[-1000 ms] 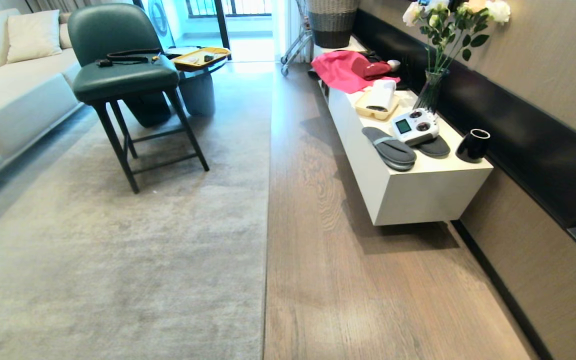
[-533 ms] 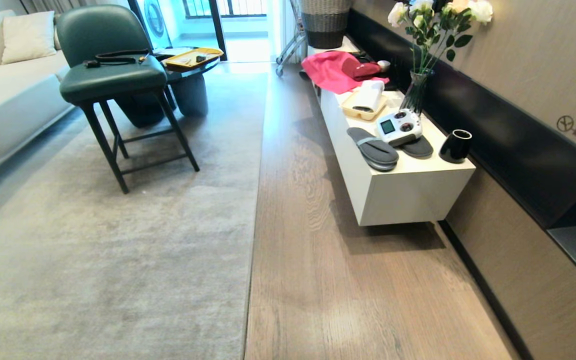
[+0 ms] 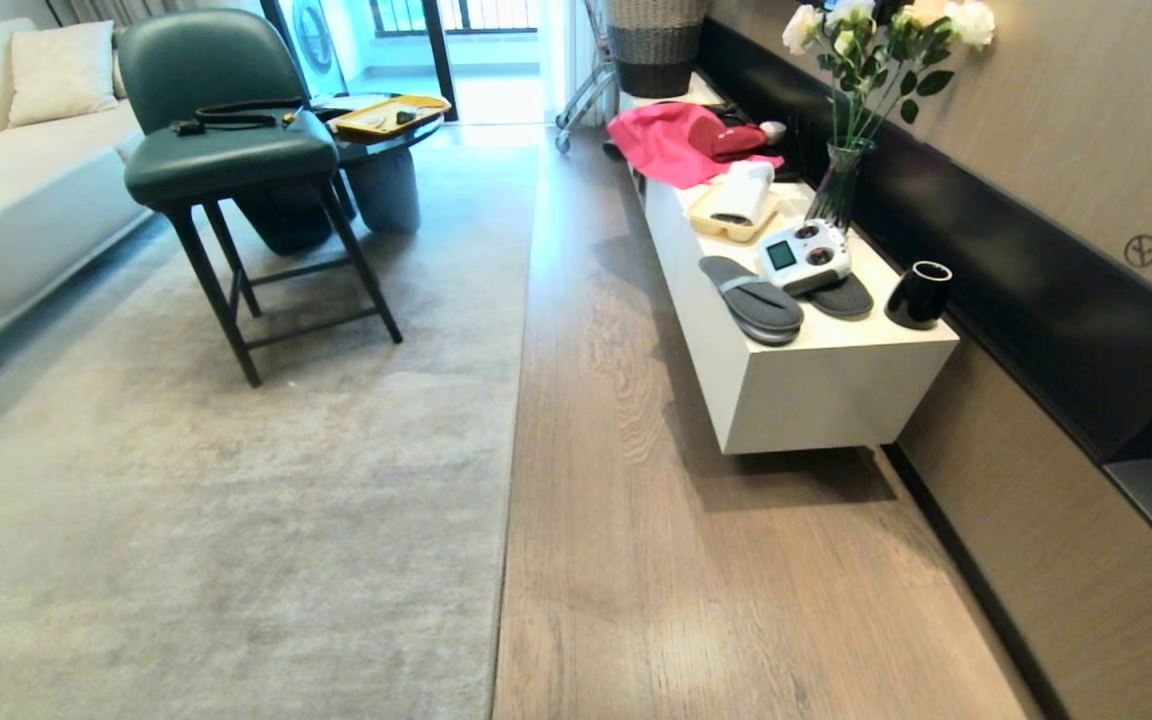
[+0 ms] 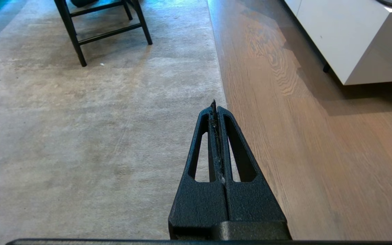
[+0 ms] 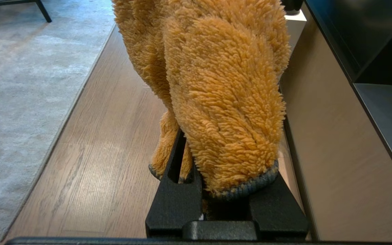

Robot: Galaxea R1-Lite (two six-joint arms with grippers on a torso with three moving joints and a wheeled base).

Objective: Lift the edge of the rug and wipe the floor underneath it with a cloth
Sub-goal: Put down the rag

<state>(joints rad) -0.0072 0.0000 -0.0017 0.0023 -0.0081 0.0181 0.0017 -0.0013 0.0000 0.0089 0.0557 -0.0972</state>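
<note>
the rug edge ran as one long straight line from the upper middle of the head view down to the bottom edge, just left of centre, with the pale grey rug to its left and the floor of brown planks to its right. in the left wrist view the left hand hung above that same border, its two fingers pressed together and holding nothing, with the tip just on the rug side of the line; the edge passed close beside it and ran on toward the top of that frame, so its long axis lay roughly in line with the way the fingers pointed. the right hand was clamped on the cloth, a single shaggy mustard rag with a grey hem that stood up out of the fingers and hid their tips; beneath it lay bare planks, and the rug edge sat over at the left side of that frame, well apart from the cloth. judged from this, the left hand was the nearer one to the border and the likelier one to lift it, while the right would have to carry the cloth across toward the left of the head view. the rug lay flat and nothing was yet lifted. counted: one rug, one cloth, two hands; only a sliver of cloth showed in the head view's bottom right corner.
</note>
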